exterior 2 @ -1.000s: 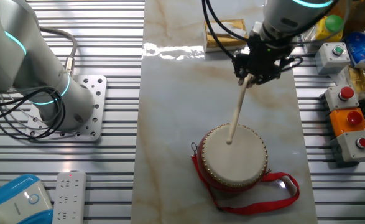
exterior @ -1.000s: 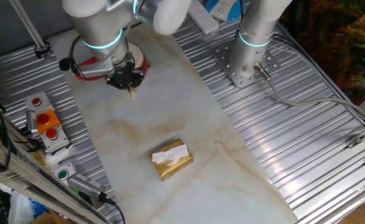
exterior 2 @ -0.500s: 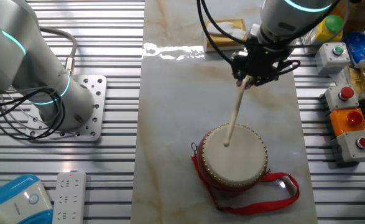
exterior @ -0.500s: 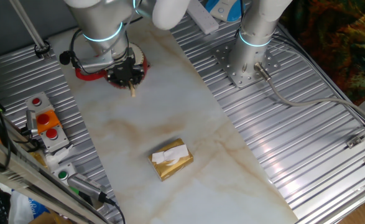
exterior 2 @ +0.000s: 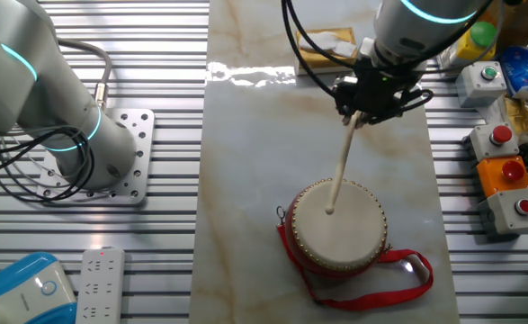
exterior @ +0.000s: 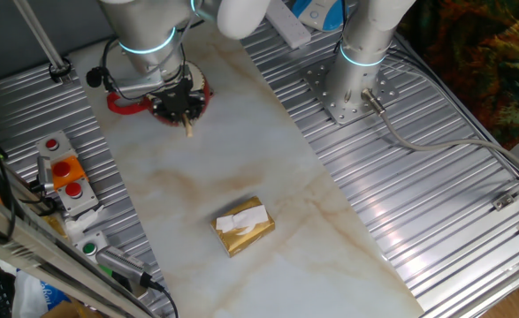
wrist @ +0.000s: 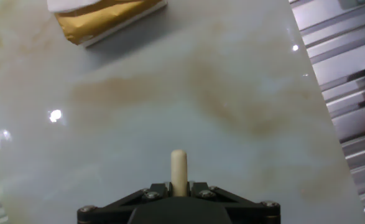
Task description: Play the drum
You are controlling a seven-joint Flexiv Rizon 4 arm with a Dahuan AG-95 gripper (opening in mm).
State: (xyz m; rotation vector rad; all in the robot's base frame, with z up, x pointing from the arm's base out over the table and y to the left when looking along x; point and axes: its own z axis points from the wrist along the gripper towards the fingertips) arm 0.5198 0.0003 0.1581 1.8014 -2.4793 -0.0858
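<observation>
The drum [exterior 2: 337, 225] has a red body, a cream head and a red strap [exterior 2: 398, 270]; it stands on the marble table. In one fixed view the arm hides most of it and only its red edge [exterior: 122, 103], strap and part of its head show. My gripper [exterior 2: 364, 106] is shut on a pale wooden drumstick [exterior 2: 340, 168], whose long end slants down onto the drum head. The stick's short butt end [wrist: 178, 171] pokes out between my jaws in the hand view and also shows below the gripper [exterior: 182, 110] in one fixed view.
A gold rectangular block [exterior: 242, 226] lies on the marble, also seen in the hand view [wrist: 104, 17]. Button boxes [exterior 2: 506, 184] stand beside the table. A second arm's base [exterior 2: 75, 144] is bolted on the far side. A power strip [exterior 2: 97, 283] lies near it.
My gripper has hardly moved; the stick's tip stays on the drum head.
</observation>
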